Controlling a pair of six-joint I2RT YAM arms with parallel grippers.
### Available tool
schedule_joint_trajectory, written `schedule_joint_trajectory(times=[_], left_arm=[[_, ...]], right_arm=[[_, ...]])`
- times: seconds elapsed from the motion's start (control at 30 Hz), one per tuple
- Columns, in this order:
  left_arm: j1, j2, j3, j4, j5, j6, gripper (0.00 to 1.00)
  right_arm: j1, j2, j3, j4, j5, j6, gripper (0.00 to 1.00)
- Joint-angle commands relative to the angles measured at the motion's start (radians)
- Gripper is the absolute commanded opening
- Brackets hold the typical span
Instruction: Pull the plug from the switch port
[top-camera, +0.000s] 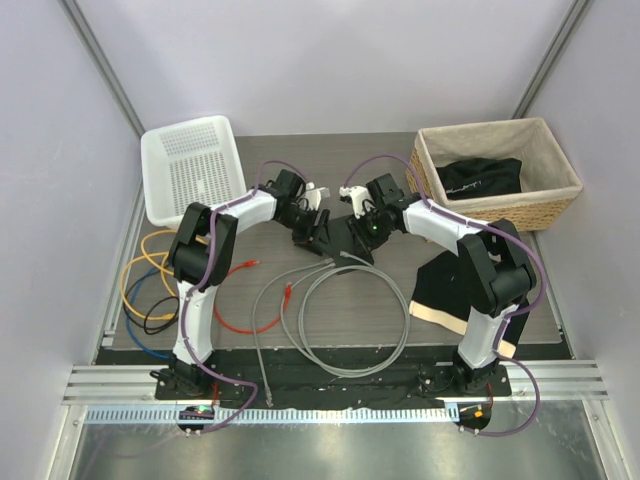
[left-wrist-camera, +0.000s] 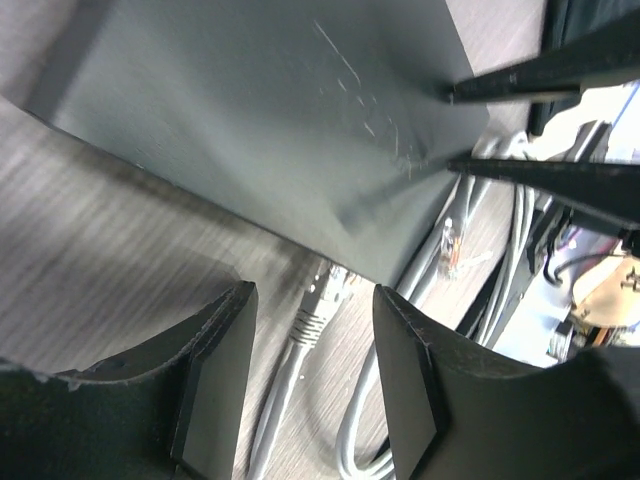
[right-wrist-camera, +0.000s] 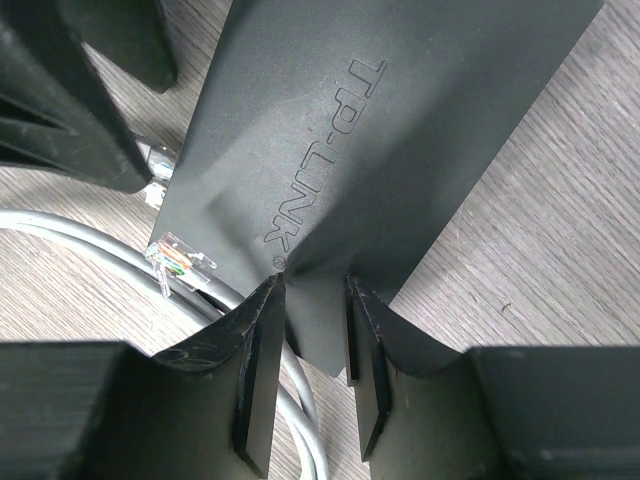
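The switch is a flat matte-black box marked TP-LINK, lying mid-table. My right gripper is shut on its near corner; it shows in the top view. My left gripper is open, its fingers standing either side of a grey plug without touching it. The plug's tip meets the edge of the switch. Its grey cable loops toward the front. A loose clear plug lies beside the switch.
A white plastic basket stands back left. A wicker basket with a dark cloth stands back right. A black-and-cream cloth lies by the right arm. A red cable and yellow, blue and black cables lie left.
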Motion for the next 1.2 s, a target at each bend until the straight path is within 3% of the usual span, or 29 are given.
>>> schedule_joint_trajectory(times=[0.0,0.5,0.67,0.87,1.17], left_arm=[[-0.008,-0.016,-0.038,-0.069,-0.028,0.072,0.55],[-0.054,0.024,-0.001,-0.104,-0.054,0.103,0.54],[-0.044,0.054,0.015,-0.11,0.055,0.125,0.55],[-0.037,0.084,0.04,-0.121,0.037,0.129,0.54],[-0.037,0.094,0.064,-0.136,-0.039,0.16,0.45]], right_arm=[[0.007,0.018,-0.027,-0.059,0.018,0.004,0.37],[0.005,0.004,-0.045,-0.054,0.022,0.001,0.37],[0.007,0.001,-0.049,-0.053,0.02,0.001,0.37],[0.007,0.006,-0.047,-0.05,0.022,0.002,0.38],[0.007,0.009,-0.049,-0.045,0.025,0.004,0.38]])
